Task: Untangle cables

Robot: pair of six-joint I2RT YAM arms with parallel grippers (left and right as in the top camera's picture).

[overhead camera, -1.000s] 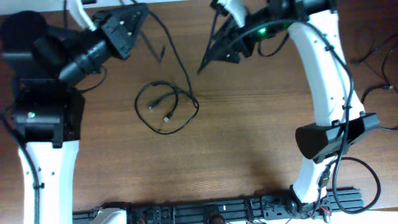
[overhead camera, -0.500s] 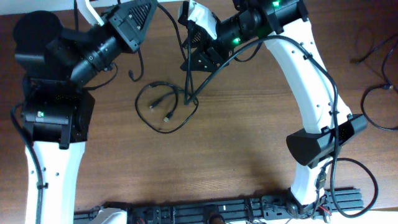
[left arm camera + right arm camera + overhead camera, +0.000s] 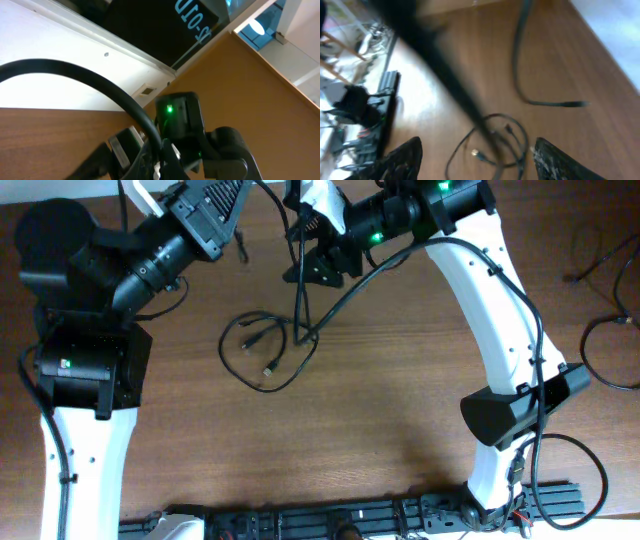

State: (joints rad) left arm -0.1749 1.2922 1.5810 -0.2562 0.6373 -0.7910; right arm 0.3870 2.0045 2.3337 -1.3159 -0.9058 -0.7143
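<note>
Left hand clenched on a cable — right hand spread wide around a second cable.

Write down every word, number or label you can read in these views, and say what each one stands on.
"R-01D": cyan characters, upside down and cut off at the frame's top edge, on the dark panel in the left wrist view; there may be more beyond the edge.
Overhead view: no text that can be read.
Right wrist view: blurred, no text that can be read.
</note>
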